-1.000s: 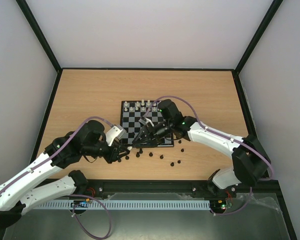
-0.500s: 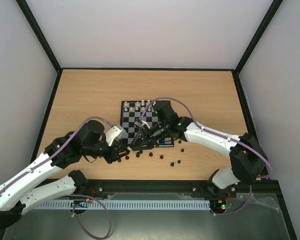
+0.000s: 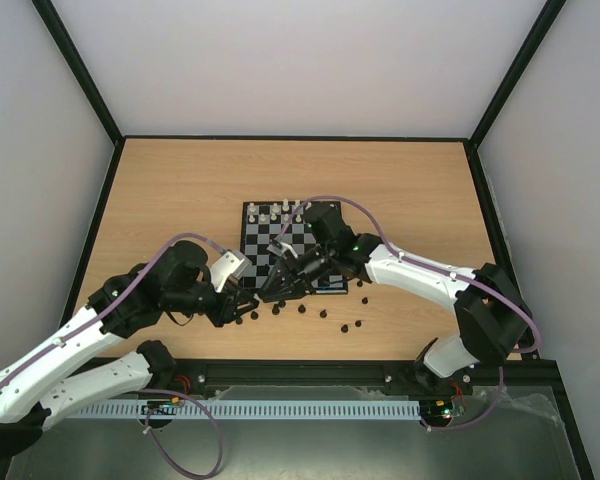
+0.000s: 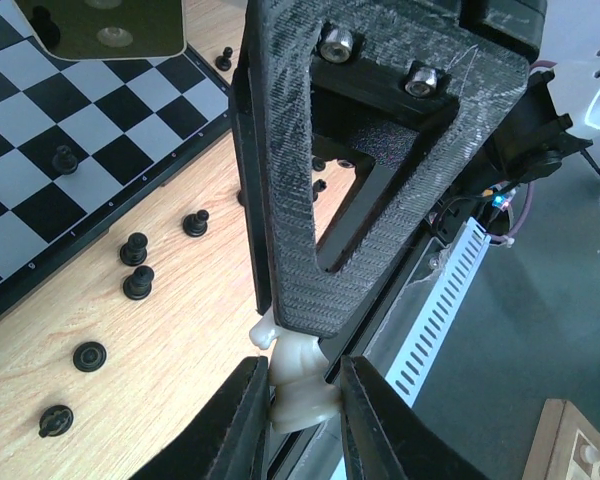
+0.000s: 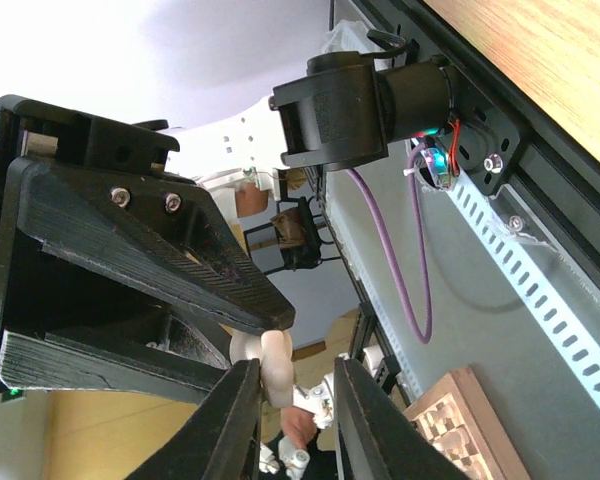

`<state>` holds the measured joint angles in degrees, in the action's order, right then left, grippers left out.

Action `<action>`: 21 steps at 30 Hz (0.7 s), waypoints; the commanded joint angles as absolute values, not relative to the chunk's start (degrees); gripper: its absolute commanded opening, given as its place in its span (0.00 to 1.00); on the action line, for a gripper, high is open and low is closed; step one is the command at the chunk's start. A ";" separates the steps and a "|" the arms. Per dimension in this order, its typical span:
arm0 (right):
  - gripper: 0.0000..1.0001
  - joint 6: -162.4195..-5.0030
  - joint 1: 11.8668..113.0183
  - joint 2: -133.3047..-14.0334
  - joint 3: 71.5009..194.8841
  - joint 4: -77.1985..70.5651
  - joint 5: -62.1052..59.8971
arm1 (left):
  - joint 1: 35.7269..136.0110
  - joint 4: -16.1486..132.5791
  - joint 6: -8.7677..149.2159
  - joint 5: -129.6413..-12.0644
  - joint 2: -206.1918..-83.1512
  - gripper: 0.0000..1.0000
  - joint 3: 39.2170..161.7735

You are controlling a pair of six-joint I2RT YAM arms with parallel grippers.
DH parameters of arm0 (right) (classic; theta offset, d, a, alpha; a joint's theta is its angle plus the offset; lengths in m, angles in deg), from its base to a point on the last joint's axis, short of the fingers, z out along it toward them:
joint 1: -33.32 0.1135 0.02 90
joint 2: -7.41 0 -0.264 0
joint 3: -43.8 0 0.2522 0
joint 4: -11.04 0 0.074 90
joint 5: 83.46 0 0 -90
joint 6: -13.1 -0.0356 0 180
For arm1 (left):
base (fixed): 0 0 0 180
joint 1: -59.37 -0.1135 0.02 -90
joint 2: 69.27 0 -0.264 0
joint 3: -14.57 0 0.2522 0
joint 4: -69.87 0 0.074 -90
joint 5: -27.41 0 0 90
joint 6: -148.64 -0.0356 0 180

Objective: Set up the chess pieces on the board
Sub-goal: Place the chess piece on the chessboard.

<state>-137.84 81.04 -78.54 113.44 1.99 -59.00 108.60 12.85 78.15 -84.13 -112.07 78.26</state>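
1. Furthest left, the left arm (image 3: 80, 345) stretched from the near-left corner over the wooden table (image 3: 170, 200), its wrist bent toward the middle.
2. At its end, the left gripper (image 4: 301, 370) was pinching a white piece (image 4: 300, 395). In the left wrist view both fingers pressed against the piece's flanks, and the piece hung in the air, clear of the wood.
3. Just right of it, the right gripper (image 5: 295, 365) faced the left one tip to tip, near the board's near-left corner.
   - One broad black finger (image 4: 380, 150) of it came down over the top of the same white piece.
   - In the right wrist view its fingers stood narrowly apart on either side of the piece.
   - One finger overlapped the piece and a sliver of gap showed at the other, so I cannot tell whether that grip had closed on it.
4. Behind and right of the two grippers, the board (image 3: 265, 245) lay flat near the middle of the table.
   - A row of white pieces (image 3: 280, 211) stood along its far edge.
   - A black pawn (image 4: 65, 158) stood on a square close to the near border.
5. Further right, loose black pieces (image 3: 323, 314) lay scattered on the bare wood along the board's near edge and past its near-right corner, apart from one another.
6. Rightmost, the right arm (image 3: 430, 285) ran from its base at the near-right, crossing over the board's right part.
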 commanded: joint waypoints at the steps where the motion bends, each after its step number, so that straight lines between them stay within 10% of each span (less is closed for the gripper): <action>1: 0.18 -138.51 81.56 -79.47 115.16 1.59 -60.45 | 108.95 12.86 78.02 -84.46 -111.08 0.22 78.19; 21: 0.01 -138.65 82.18 -81.01 116.78 2.11 -60.69 | 109.00 13.92 78.35 -84.06 -111.03 0.24 77.37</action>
